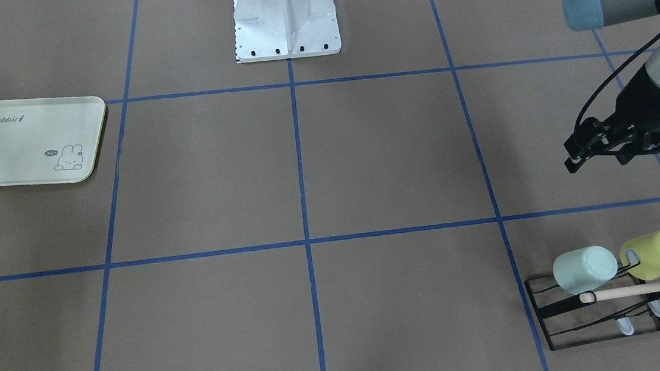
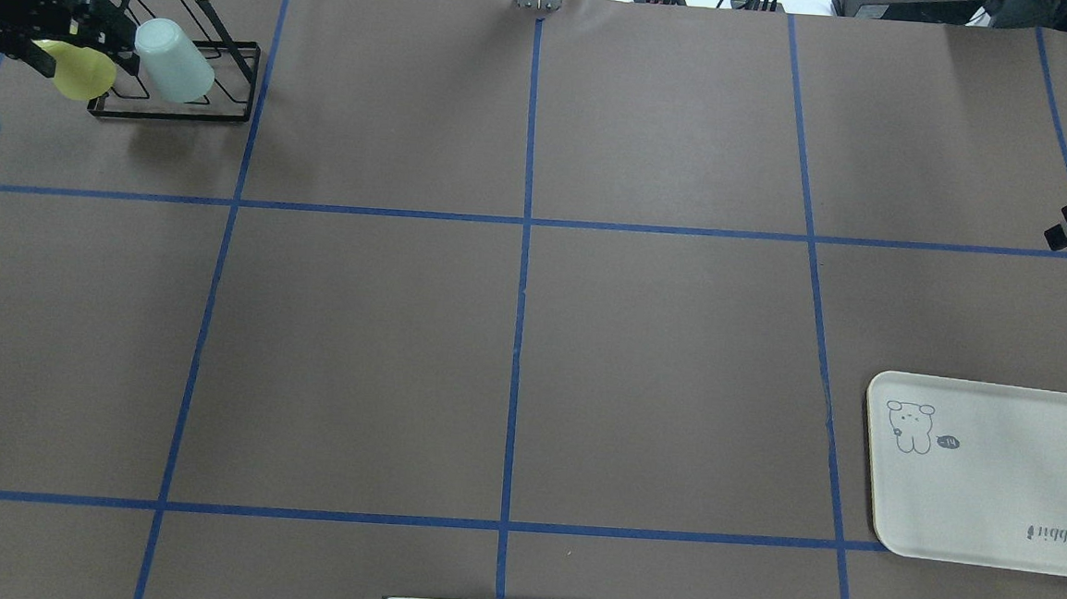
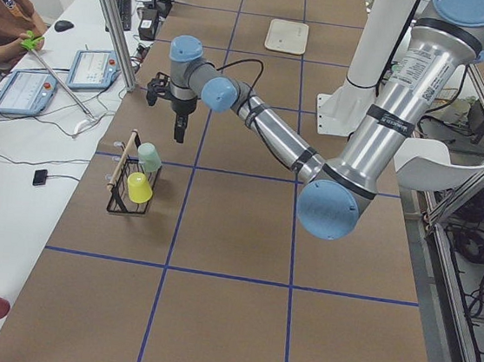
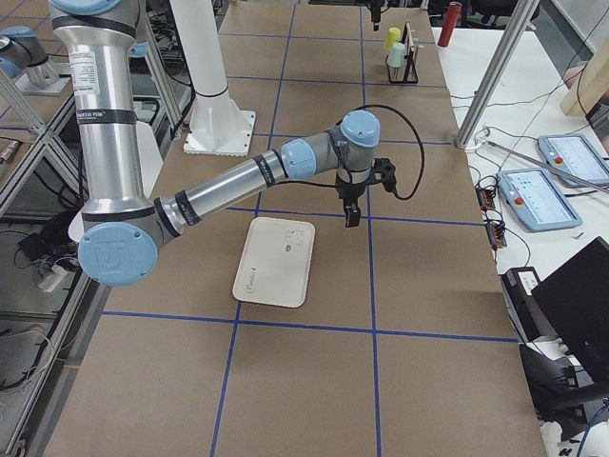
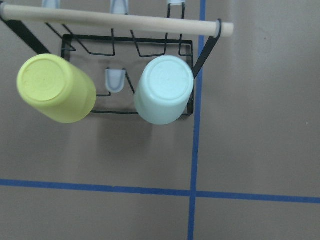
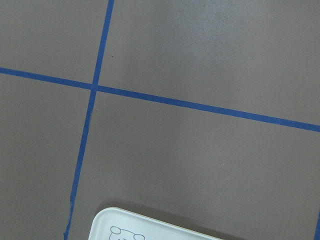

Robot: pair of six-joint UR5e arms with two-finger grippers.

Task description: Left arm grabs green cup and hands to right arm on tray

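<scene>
The pale mint green cup [image 1: 585,269] hangs mouth-down on a black wire rack [image 1: 556,309], next to a yellow-green cup [image 1: 655,252]. In the left wrist view the green cup [image 5: 164,90] is just right of centre, bottom up. My left gripper [image 1: 569,157] hovers above and just short of the rack, is open, and holds nothing. It also shows in the overhead view [image 2: 128,41]. The cream tray [image 2: 994,494] lies empty on the other side of the table. My right gripper [image 2: 1053,237] hangs beyond the tray, is open, and is empty.
A wooden dowel [image 5: 115,21] runs along the rack's top. The robot's base plate [image 1: 286,22] stands at the table's middle edge. Blue tape lines grid the brown table. An operator sits beside the table in the exterior left view [image 3: 3,10].
</scene>
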